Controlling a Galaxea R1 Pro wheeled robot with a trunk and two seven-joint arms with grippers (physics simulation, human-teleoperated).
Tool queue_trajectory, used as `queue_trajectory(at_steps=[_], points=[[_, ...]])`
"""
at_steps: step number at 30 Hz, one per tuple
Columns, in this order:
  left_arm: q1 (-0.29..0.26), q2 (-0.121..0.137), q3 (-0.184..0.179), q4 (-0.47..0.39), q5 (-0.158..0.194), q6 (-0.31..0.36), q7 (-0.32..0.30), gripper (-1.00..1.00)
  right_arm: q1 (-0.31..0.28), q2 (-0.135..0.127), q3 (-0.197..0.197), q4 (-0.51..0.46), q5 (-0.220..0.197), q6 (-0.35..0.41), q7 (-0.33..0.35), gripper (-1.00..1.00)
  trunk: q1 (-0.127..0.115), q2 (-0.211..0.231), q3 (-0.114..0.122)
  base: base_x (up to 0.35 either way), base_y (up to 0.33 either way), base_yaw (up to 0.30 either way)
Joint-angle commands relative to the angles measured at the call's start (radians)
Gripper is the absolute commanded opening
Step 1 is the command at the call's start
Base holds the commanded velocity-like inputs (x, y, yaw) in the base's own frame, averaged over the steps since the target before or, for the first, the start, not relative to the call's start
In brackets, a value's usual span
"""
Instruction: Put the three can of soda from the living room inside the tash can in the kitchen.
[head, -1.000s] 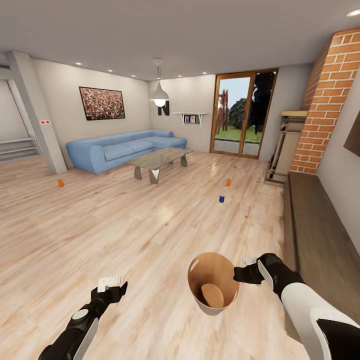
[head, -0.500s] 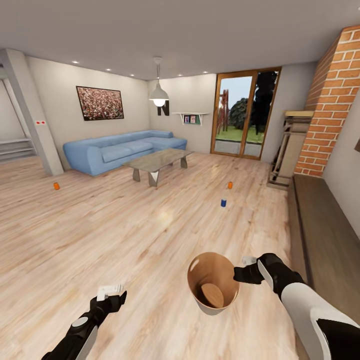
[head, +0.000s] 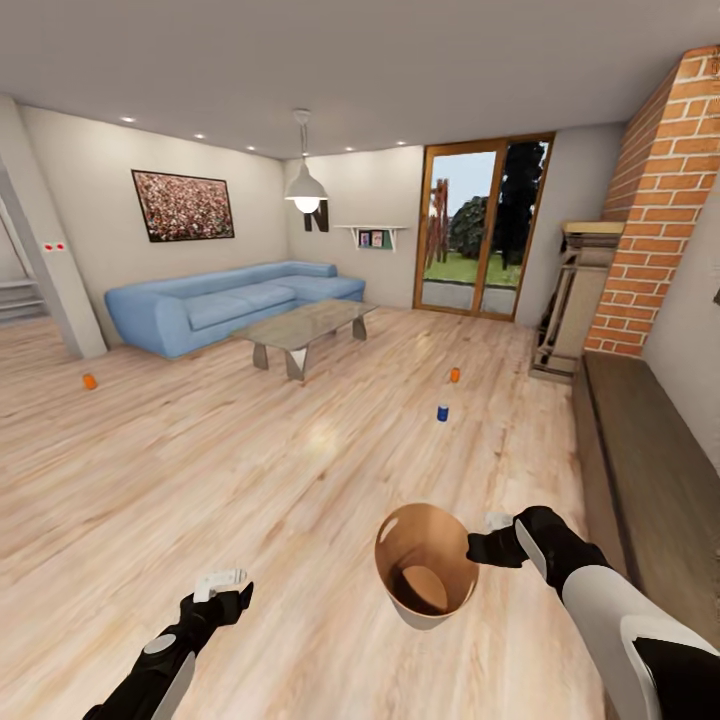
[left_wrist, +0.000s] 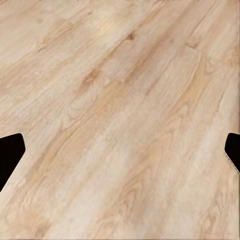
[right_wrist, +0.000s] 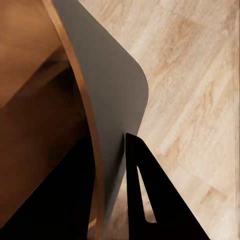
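The robot stands in a living room with a pale wood floor (head: 200, 480). Nearest, at about 7 o'clock, the left gripper (head: 221, 579) hangs over bare floor; the left wrist view shows its dark fingertips (left_wrist: 10, 155) set wide apart with nothing between them.

At about 5 o'clock, the right gripper (head: 487, 535) holds the bin (head: 426, 565) by its rim. The right wrist view shows the two fingers (right_wrist: 155, 200) closed narrowly on the bin wall (right_wrist: 112, 100), one inside, one outside. The bin is grey outside and brown inside, lifted off the floor and tilted so its mouth faces the camera.

Farther out, at 12 o'clock, a blue can (head: 442, 413) stands on the floor. Just beyond it stands an orange can (head: 455, 375). A second orange can (head: 89, 381) stands well apart at 10 o'clock, near a grey pillar (head: 50, 260).

Beyond the cans, at 11 o'clock, sits a low table (head: 305, 328), and behind it a long blue sofa (head: 220, 305). A brick fireplace (head: 660, 200) rises at 2 o'clock. On the far wall are a glass door (head: 480, 230) and a small shelf (head: 372, 235); a lamp hangs from the ceiling and a framed picture (head: 182, 205) is on the left wall.
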Motion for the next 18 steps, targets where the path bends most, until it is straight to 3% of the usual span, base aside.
queue_trajectory(at_steps=[1,18], points=[[0.0,0.0,0.0,0.0,0.0,0.0,0.0,1.0,0.0,0.0,-0.004,-0.001,-0.022,0.004,0.005,-1.0,0.0,0.0,0.0,0.327,0.0,-0.216],[0.0,0.0,0.0,0.0,0.002,0.0,0.0,1.0,0.0,0.0,-0.006,-0.001,-0.022,0.004,0.005,-1.0,0.0,0.0,0.006,0.325,0.047,-0.246]])
